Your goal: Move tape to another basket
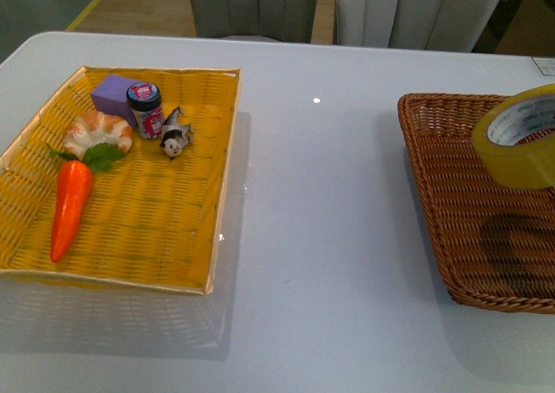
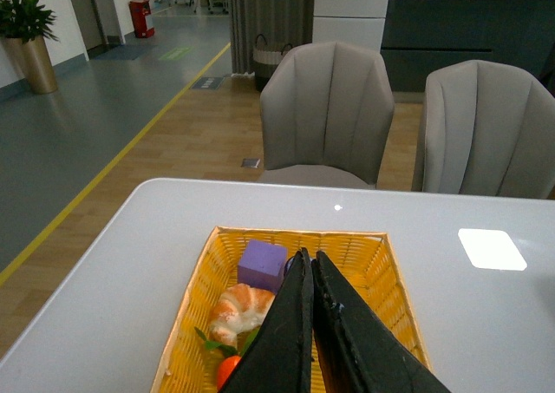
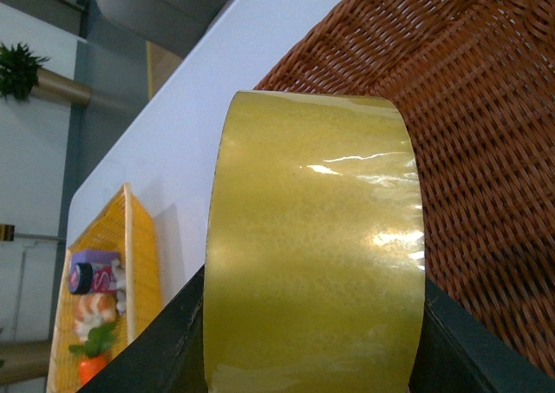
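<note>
Front view is showing the tape [image 1: 520, 137] hanging at 3 o'clock over the basket [image 1: 468, 237], right jaws gripping its sides, left jaws pinching together on nothing out of its frame; placing step looking underway, next likely lowering and releasing.

Bright light, glare on tape [image 3: 314, 245], soft shadows

Left fingers [image 2: 286, 341] pressed together, right fingers [image 3: 473, 345] gripping
</note>
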You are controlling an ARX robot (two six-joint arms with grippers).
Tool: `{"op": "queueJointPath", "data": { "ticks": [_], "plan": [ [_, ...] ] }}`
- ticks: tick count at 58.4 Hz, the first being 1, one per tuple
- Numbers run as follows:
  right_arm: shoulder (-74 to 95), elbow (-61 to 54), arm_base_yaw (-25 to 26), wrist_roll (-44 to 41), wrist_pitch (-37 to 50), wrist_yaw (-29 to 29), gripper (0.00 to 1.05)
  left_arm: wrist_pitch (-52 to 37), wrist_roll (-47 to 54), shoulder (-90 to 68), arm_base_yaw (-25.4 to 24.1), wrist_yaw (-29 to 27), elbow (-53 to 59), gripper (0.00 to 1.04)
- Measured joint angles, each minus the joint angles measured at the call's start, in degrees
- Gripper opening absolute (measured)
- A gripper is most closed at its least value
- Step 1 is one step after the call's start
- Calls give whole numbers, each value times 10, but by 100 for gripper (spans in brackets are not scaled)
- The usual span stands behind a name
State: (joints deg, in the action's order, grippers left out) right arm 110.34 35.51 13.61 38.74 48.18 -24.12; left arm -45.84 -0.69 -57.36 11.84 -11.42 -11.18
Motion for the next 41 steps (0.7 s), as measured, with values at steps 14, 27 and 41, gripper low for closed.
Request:
{"op": "queueJointPath", "data": {
  "ticks": [14,27,41],
  "plan": [
    [107,101,-20,21,-39,37,48,41,1,85,-39,39,47,2],
    [149,137,-32,7,-75,58,64,105,1,183,-98,107,80,2],
    [103,86,-4,4,-50,47,95,144,1,253,-116,114,104,2]
  ]
}}
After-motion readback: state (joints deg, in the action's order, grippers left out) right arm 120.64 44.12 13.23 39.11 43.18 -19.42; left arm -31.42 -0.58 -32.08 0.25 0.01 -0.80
